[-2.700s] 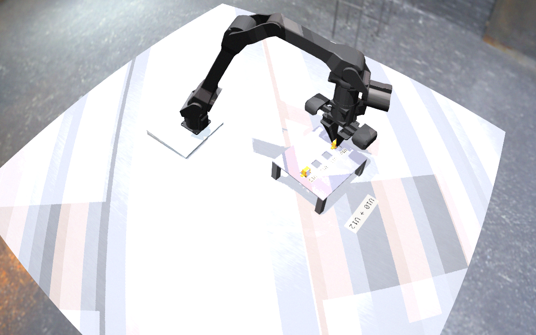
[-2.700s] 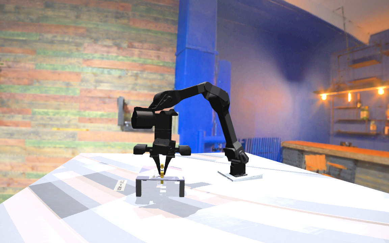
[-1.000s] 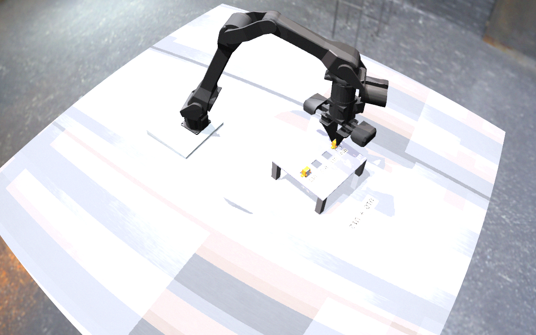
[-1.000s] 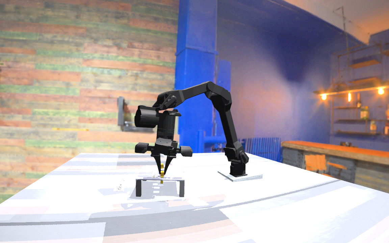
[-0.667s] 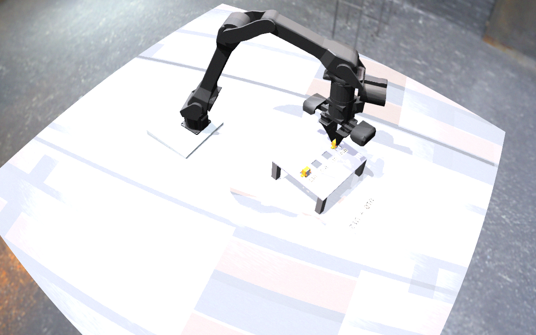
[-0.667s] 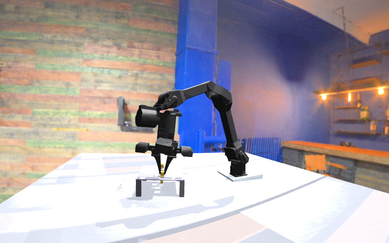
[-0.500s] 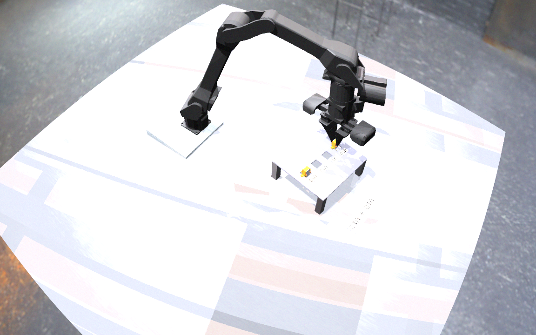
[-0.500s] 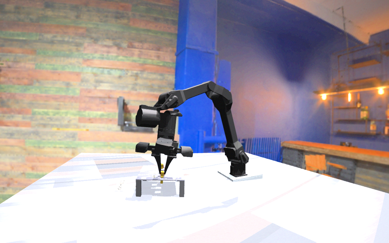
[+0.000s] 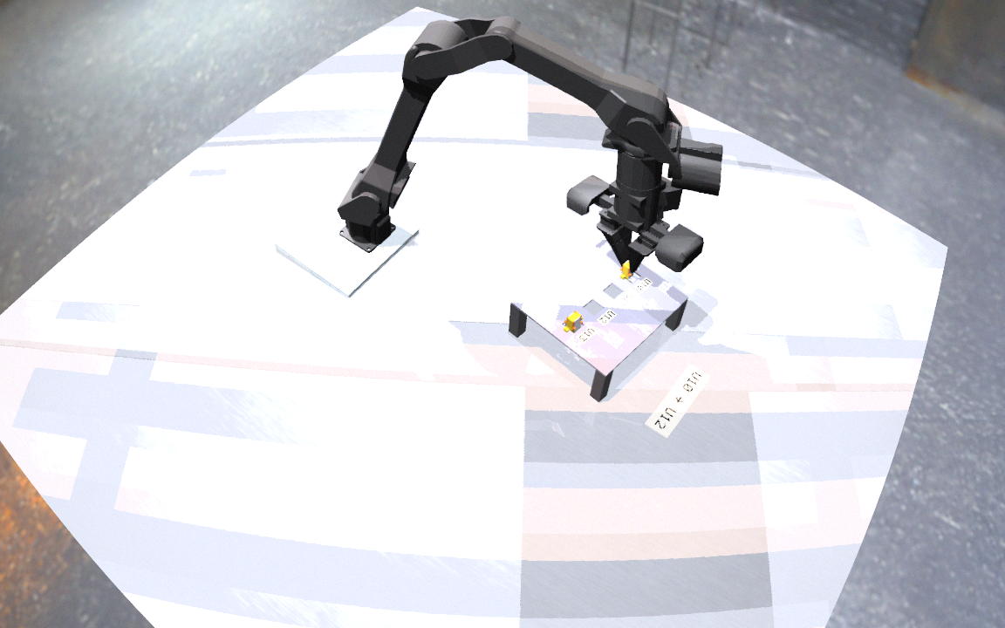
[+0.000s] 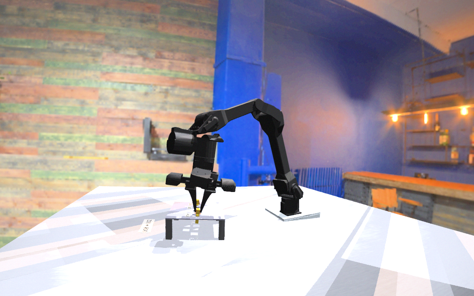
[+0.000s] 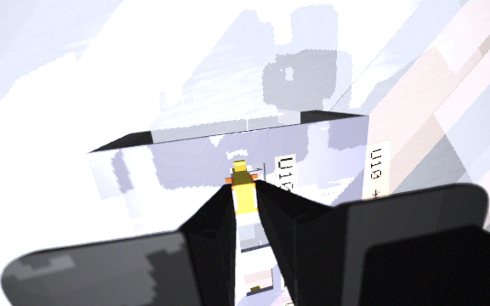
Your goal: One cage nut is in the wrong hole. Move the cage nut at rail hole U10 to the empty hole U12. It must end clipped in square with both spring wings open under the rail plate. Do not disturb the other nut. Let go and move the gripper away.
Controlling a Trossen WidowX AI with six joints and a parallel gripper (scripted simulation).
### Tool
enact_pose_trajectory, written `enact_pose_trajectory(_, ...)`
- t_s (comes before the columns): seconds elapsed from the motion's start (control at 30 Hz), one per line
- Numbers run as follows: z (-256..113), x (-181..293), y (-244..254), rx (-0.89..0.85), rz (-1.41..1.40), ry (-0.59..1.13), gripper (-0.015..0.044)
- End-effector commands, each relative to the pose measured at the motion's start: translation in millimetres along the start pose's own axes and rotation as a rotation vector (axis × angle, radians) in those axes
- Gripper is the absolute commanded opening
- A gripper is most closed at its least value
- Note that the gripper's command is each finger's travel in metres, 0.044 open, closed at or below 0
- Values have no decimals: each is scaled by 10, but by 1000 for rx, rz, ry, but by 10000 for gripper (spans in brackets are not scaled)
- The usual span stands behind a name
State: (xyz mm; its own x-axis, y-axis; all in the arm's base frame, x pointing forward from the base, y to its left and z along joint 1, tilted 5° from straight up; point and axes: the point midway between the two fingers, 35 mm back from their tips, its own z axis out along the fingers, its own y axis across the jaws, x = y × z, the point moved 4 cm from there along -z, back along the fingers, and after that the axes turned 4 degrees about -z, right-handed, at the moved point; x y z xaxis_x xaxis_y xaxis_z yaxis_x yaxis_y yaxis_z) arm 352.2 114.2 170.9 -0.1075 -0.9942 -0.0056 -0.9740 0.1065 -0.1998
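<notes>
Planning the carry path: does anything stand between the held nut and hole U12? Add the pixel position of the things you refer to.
Only the open hole U11 (image 9: 612, 290) separates the yellow cage nut (image 9: 626, 270) (image 11: 244, 197) at U10 from U12 (image 9: 592, 306); nothing visible blocks the way.

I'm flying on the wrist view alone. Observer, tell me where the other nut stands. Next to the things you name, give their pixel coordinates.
Observer: In the top view, the other nut (image 9: 573, 321) (image 10: 197, 201) is by the U13 label (image 9: 587, 335), next along from U12.

Operator: My card cuts off after U10. Read me the rest.

Observer: The card (image 9: 678, 402) (image 10: 146, 225) (image 11: 377, 170) ends in U12.

Operator: Now check under the rail plate.

Observer: The exterior view shows yellow below the rail plate (image 9: 621, 347) (image 10: 180, 217) (image 11: 177, 163), under the gripper (image 9: 627, 269) (image 10: 198, 212) (image 11: 243, 184). I can't tell whether any wings are open.
</notes>
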Motion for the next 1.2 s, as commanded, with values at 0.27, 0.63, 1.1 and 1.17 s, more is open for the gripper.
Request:
enact_pose_trajectory(0.27,-30,5,24,19,5,0,33)
enact_pose_trajectory(0.63,-25,-1,38,37,5,1,33)
enact_pose_trajectory(1.1,-22,-3,50,54,6,3,33)
enact_pose_trajectory(1.17,-22,-3,50,55,6,3,33)
